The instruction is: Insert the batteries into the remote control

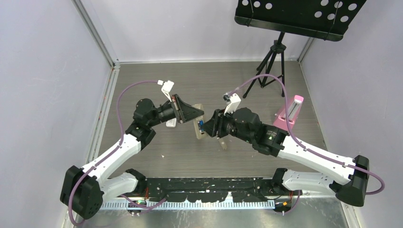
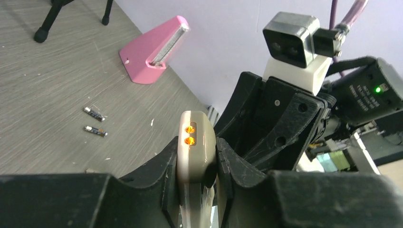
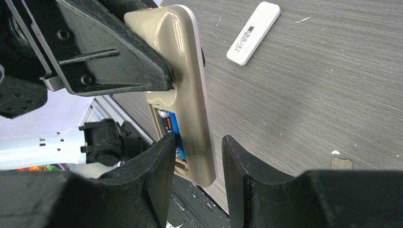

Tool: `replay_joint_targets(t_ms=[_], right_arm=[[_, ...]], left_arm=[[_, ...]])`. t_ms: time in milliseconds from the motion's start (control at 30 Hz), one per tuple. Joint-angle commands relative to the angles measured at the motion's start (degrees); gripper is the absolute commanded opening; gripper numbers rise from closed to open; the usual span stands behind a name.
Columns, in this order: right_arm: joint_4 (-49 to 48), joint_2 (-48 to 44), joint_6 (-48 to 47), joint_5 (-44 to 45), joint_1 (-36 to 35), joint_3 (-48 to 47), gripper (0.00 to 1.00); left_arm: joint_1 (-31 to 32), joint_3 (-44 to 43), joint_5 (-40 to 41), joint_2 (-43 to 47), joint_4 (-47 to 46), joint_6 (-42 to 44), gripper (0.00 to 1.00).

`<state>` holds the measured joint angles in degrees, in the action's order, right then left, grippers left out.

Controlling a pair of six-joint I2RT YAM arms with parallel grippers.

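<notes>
Loading in progress: the remote control [image 3: 190, 90] is being held in the air over the middle of the table.
The left claw [image 2: 196, 164] is clamping the remote control by its upper half. The right claw [image 3: 197, 164] is standing part-open around the lower end, gripping nothing, beside a bluish battery [image 3: 170, 127] lying in the recess. Two loose batteries [image 2: 95, 131] are waiting on the table near the pink wedge [image 2: 152, 50]. The next move probably calls for pressing that cell flat, then fetching another.
</notes>
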<state>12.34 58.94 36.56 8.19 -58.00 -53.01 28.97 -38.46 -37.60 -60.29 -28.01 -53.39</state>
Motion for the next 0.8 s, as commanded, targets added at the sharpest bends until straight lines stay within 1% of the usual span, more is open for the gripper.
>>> replay_joint_targets(t_ms=[0, 167, 233, 333, 400, 433, 500, 533, 633, 767], right_arm=[[0.5, 1.0, -3.5, -2.3, 0.0, -2.2, 0.44], [1.5, 3.4, -3.8, 0.4, 0.0, -2.2, 0.39], [3.0, 4.3, -3.7, 1.5, 0.0, -3.1, 0.39], [3.2, 3.8, -3.4, 1.9, 0.0, -3.1, 0.44], [3.0, 2.3, -3.4, 1.9, 0.0, -2.7, 0.49], [2.9, 1.3, -3.3, 2.1, 0.0, -2.4, 0.52], [3.1, -1.1, -2.9, 3.7, 0.0, -1.4, 0.56], [3.3, -2.3, -2.6, 4.7, 0.0, -0.8, 0.59], [4.8, -5.2, -0.6, 9.1, 0.0, 0.6, 0.61], [9.1, -7.5, 3.0, 15.8, 0.1, 2.1, 0.61]], left_arm=[[-0.3, -2.0, -5.7, -0.1, -4.8, 1.9, 0.0], [-0.3, -1.3, -6.8, -0.6, -7.2, 0.5, 0.0], [-0.3, -0.9, -7.1, -0.6, -7.6, 0.4, 0.0], [-0.5, -0.2, -6.0, -0.3, -6.6, 1.4, 0.0], [-0.5, 0.2, -3.6, 0.1, -4.3, 2.8, 0.0], [-0.5, 0.1, -1.5, 0.4, -1.5, 3.6, 0.0], [-0.5, -1.0, 4.6, 0.5, 7.9, 6.7, 0.0], [-0.5, -1.5, 6.9, 0.0, 10.1, 8.0, 0.0], [-0.5, -1.1, 8.7, -2.3, 11.2, 9.4, 0.0], [-0.5, -0.5, 10.5, -6.1, 11.3, 9.4, 0.0]])
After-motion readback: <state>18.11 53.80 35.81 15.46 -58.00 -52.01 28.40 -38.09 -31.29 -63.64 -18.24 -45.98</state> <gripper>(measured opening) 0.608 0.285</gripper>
